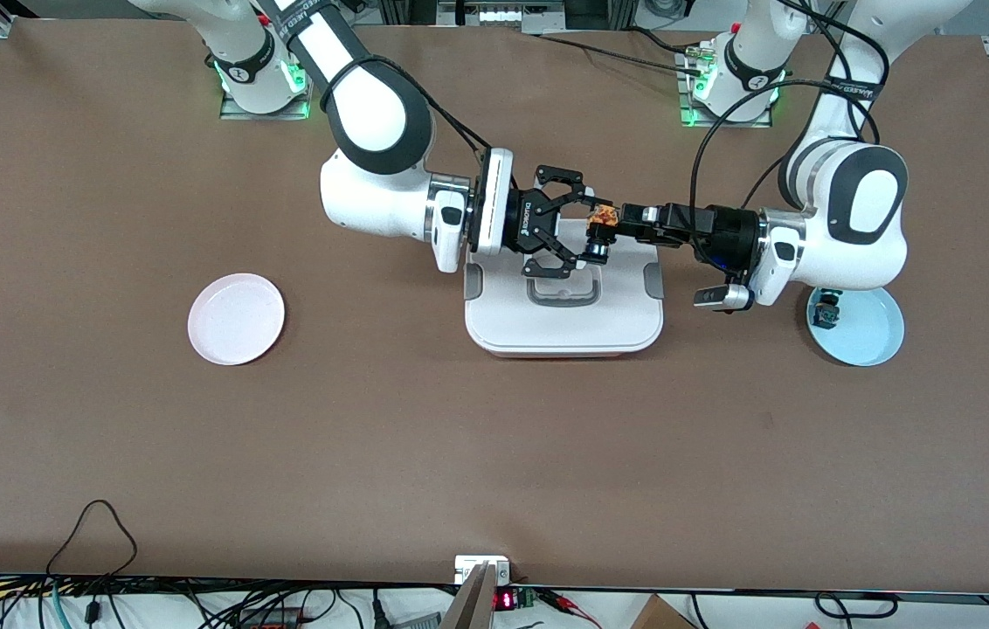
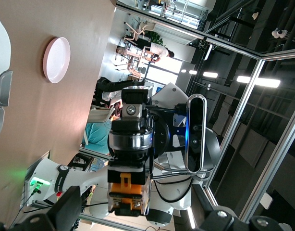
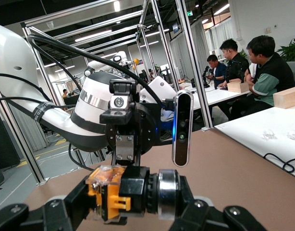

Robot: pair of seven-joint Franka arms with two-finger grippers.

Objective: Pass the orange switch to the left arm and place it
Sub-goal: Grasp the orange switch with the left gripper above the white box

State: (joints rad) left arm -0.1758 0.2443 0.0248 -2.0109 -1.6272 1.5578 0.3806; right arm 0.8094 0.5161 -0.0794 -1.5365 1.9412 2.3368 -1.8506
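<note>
The orange switch (image 1: 602,229) hangs in the air over the edge of the white box (image 1: 564,319) that lies farthest from the front camera. My right gripper (image 1: 591,230) is shut on it lengthwise, one finger at its orange end and one at its silver ring end, as the right wrist view shows (image 3: 138,207). The switch (image 3: 114,195) fills the gap between those fingers. My left gripper (image 1: 624,215) meets it from the left arm's end. In the left wrist view the left gripper (image 2: 146,208) is open, with gaps on both sides of the switch (image 2: 129,190).
A pink plate (image 1: 236,318) lies toward the right arm's end. A blue plate (image 1: 866,328) with a teal-capped switch (image 1: 826,310) lies under my left wrist. The box's lid handle (image 1: 562,293) sits just below both grippers.
</note>
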